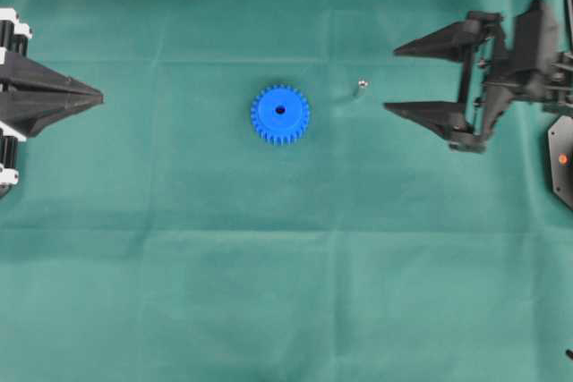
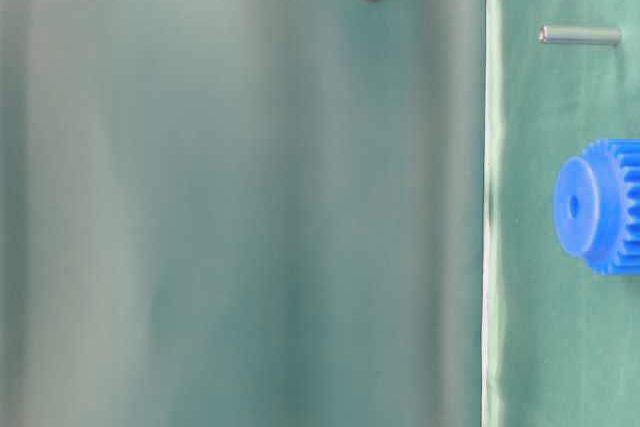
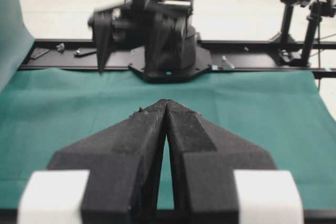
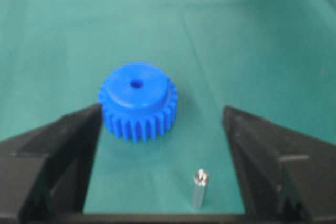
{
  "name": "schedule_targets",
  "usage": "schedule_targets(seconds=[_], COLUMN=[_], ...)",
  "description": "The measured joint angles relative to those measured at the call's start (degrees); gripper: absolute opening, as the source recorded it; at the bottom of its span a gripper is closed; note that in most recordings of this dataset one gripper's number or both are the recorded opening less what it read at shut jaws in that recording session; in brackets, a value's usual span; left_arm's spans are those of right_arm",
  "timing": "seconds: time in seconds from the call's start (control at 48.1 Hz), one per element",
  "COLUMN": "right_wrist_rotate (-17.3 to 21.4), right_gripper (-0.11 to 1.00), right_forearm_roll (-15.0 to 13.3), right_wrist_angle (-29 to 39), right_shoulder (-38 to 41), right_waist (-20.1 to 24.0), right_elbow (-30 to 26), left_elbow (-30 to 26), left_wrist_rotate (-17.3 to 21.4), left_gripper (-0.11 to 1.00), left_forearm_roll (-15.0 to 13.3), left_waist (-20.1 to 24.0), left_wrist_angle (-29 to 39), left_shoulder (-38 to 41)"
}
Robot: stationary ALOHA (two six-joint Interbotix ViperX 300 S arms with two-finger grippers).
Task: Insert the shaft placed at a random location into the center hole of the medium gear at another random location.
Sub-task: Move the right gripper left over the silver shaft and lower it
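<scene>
The medium gear (image 1: 280, 114) is bright blue and lies flat on the green cloth, its center hole (image 1: 280, 110) facing up and empty. The shaft (image 1: 361, 87), a tiny silvery pin, stands upright on the cloth to the gear's right, apart from it. My right gripper (image 1: 392, 79) is open wide, just right of the shaft. In the right wrist view the shaft (image 4: 200, 187) stands between the spread fingers (image 4: 262, 145), touching neither, with the gear (image 4: 137, 100) beyond. My left gripper (image 1: 100, 96) is shut and empty at the left edge, far from both; its tips (image 3: 166, 102) meet.
Green cloth (image 1: 286, 292) covers the whole table. A black base plate (image 1: 561, 163) with an orange dot sits at the right edge. In the left wrist view the right arm (image 3: 157, 35) stands across the table on a black rail, with a camera stand (image 3: 294, 3) behind.
</scene>
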Motion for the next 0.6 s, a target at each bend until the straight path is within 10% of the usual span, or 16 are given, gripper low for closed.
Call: schedule_targets(seconds=[0.603], right_wrist_rotate=[-0.7], right_gripper=[0.87], right_forearm_roll=[1.93], right_wrist_angle=[-11.43], right_shoulder=[25.31], right_waist=[-2.02], right_elbow=[-4.66], left_elbow=[0.0], left_wrist_rotate=[-0.18], left_gripper=[0.0], left_forearm_roll=[0.0], left_waist=[1.41], left_wrist_angle=[1.49], left_shoulder=[0.09])
